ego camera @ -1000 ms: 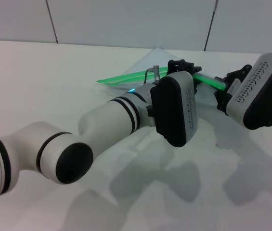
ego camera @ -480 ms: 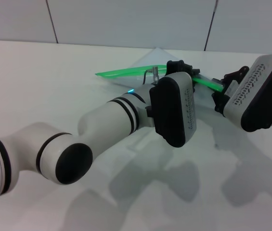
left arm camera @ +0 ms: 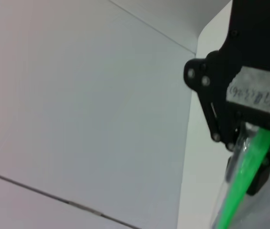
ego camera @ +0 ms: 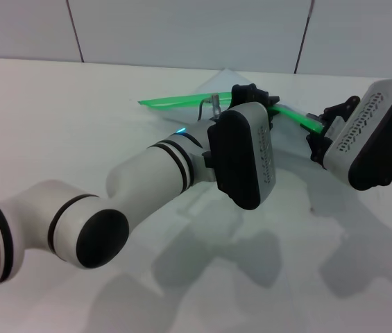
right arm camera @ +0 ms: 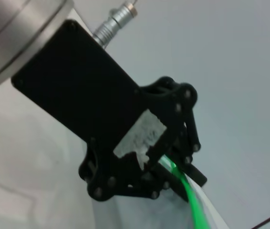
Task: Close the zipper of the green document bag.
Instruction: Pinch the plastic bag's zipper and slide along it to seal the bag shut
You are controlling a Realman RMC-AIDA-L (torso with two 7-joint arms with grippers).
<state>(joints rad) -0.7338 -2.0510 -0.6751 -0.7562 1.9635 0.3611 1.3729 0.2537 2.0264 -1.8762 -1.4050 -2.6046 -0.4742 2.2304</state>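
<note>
A plain white table [ego camera: 78,118] carried the translucent pale grey-blue plastic document bag [ego camera: 209,89], its bright green edge raised.

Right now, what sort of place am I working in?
Probably a lab test bench: bare white table, plain panelled wall, and only the green document bag, with both pincers on its zipper.
</note>
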